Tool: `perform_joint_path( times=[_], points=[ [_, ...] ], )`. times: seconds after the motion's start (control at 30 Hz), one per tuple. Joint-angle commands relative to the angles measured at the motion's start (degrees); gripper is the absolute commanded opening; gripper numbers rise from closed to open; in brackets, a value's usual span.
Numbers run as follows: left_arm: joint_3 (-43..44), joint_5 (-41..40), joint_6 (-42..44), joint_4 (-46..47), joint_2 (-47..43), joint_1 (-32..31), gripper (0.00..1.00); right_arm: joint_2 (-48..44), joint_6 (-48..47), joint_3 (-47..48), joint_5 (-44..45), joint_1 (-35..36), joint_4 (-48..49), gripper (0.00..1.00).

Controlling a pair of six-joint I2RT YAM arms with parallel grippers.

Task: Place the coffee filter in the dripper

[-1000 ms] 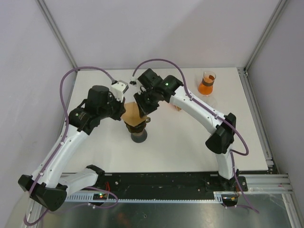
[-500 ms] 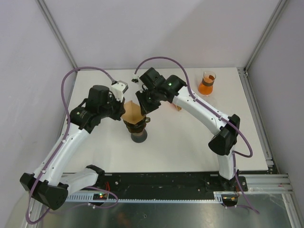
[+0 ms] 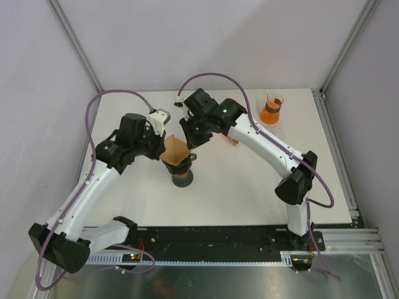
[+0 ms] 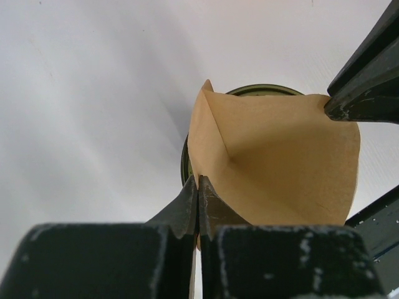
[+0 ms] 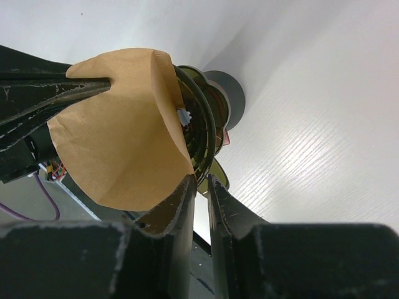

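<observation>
A brown paper coffee filter (image 3: 175, 151) is spread open as a cone, its lower part in the dark dripper (image 3: 182, 169) at mid-table. My left gripper (image 3: 163, 144) is shut on the filter's left edge; the left wrist view shows its jaws (image 4: 198, 180) pinched on the filter (image 4: 280, 162) above the dripper rim (image 4: 262, 90). My right gripper (image 3: 190, 143) is at the filter's right edge. In the right wrist view its jaws (image 5: 201, 179) stand slightly apart, with the filter (image 5: 118, 149) touching one fingertip from outside, beside the dripper (image 5: 209, 118).
A glass beaker of orange liquid (image 3: 271, 109) stands at the back right. A small brown object (image 3: 234, 142) lies partly hidden behind the right arm. Enclosure walls rise at the table's left, back and right.
Both arms shifted slightly and the filter sits a little lower and to the right over the dripper. The left gripper has kept its hold.
</observation>
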Motion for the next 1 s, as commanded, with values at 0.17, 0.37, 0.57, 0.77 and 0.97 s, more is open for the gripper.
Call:
perform_joint_path(
  times=[0.17, 0.37, 0.57, 0.77, 0.97],
  points=[
    [-1.34, 1.19, 1.83, 1.28, -0.06, 0.47, 0.07, -1.11, -0.08, -0.54, 2.38, 0.6, 0.9, 0.19],
    [-1.18, 1.73, 2.32, 1.29, -0.97, 0.42, 0.17, -0.87, -0.36, -1.07, 2.53, 0.65, 1.07, 0.2],
    [-0.54, 1.47, 3.34, 1.24, -2.18, 0.48, 0.27, -1.54, -0.52, -1.2, 2.28, 0.65, 1.27, 0.22],
    [0.13, 0.56, 4.06, 1.29, -3.22, 0.48, 0.43, -2.99, -0.64, -1.14, 2.19, 0.65, 2.0, 0.26],
    [0.79, -0.95, 4.57, 1.21, -3.47, 0.41, 0.53, -4.99, -0.88, -1.3, 1.09, 0.63, 3.45, 0.3]
  ],
)
